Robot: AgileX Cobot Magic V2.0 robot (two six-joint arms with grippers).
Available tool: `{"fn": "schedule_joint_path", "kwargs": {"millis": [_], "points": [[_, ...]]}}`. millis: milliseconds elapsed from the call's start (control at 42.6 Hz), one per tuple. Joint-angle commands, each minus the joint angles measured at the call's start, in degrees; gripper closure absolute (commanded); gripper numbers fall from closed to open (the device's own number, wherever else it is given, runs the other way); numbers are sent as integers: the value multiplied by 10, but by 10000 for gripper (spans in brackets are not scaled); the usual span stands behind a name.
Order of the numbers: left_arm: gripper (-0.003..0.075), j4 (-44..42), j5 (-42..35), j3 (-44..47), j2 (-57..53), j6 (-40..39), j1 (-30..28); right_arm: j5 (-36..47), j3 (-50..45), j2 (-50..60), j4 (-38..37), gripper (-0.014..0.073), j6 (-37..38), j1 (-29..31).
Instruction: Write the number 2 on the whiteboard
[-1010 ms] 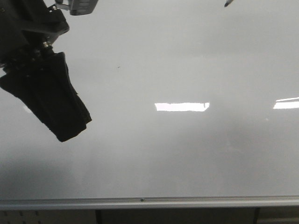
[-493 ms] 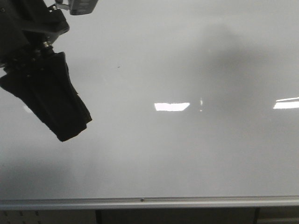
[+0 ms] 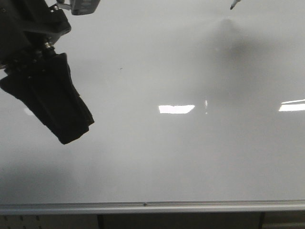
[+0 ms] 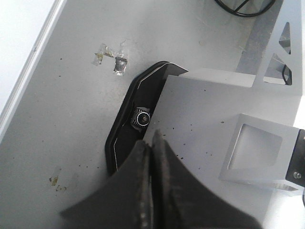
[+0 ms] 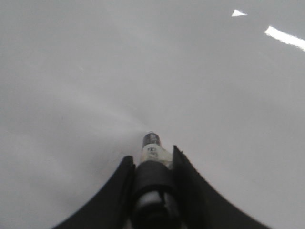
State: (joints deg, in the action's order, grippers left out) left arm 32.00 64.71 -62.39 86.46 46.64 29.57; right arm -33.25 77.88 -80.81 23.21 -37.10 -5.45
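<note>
The whiteboard fills the front view, pale grey and glossy, with a silver bottom rail. No number 2 shows on it, only a tiny dark speck. My right gripper is shut on a marker, whose tip points at the board, close to it or touching. In the front view only the marker tip shows, at the top right edge. My left gripper hangs at the left in front of the board, shut and empty.
Ceiling lights reflect on the board, and a soft shadow lies below the marker tip. The left wrist view shows a speckled grey surface, a black camera mount and a metal bracket.
The marker tip left the top right edge of the front view half a second ago and is back now. A shadow has spread on the board's upper right. The left arm has not moved.
</note>
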Motion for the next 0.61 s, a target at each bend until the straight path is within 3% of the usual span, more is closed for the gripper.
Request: {"fn": "schedule_joint_path", "kwargs": {"millis": [0, 587], "points": [[740, 27, -2, -19, -20, -2, 4, 50, 23, 15, 7, 701, 2, 4], [740, 27, -2, -19, -20, -2, 4, 66, 23, 6, 7, 701, 2, 4]]}}
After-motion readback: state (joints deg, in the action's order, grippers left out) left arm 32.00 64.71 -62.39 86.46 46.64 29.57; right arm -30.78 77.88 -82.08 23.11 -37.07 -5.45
